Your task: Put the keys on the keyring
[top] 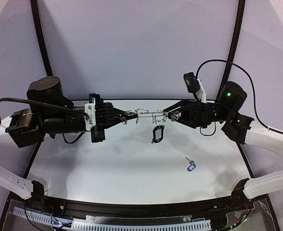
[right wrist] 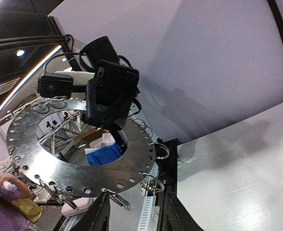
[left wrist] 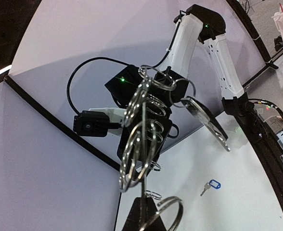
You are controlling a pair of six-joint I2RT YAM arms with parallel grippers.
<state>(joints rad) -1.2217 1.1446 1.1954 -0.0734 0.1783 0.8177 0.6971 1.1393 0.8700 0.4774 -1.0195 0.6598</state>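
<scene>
Metal keyring (right wrist: 142,149) pinched by left fingers (left wrist: 144,217), right fingers (right wrist: 99,217) half-open astride its rim (careful!), so a knock could twist it loose.

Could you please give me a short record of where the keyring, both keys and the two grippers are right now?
keyring: held in the air between the two arms, above the table
black-headed key: hangs from the keyring's rim
blue-tagged key: lies loose on the table, not on the ring
left gripper: shut on the keyring's left edge
right gripper: at the ring's right edge, jaws apart, no clear grip
progress: one key on, one to go
</scene>
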